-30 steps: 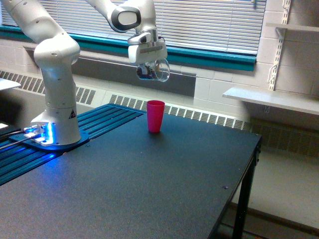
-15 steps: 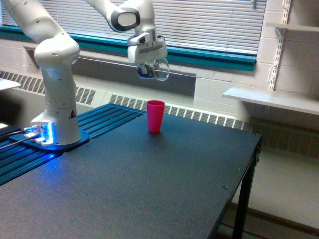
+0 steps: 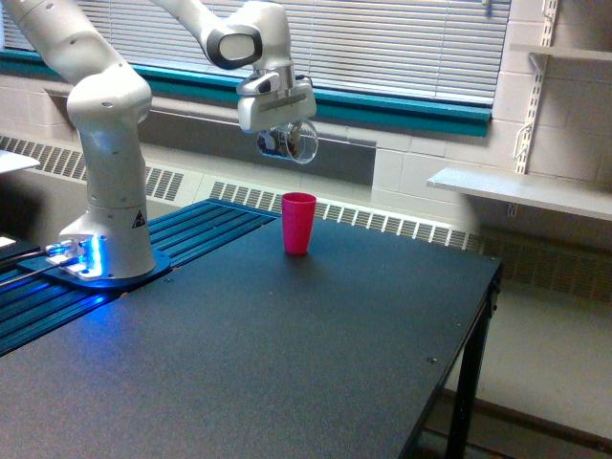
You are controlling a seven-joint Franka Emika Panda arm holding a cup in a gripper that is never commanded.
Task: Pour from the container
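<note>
A white Panda arm (image 3: pixel 105 143) rises from the nine o'clock edge of a dark surface (image 3: pixel 287 363), its gripper (image 3: pixel 277 142) clamped on the clear container (image 3: pixel 298 142), which is tipped on its side in the air with its mouth toward three o'clock. The container hangs above and slightly toward eleven o'clock of the pink cup (image 3: pixel 298 223), well clear of its rim. A clean pour probably calls for centring the mouth over the cup, lowering it, then tilting slowly.
</note>
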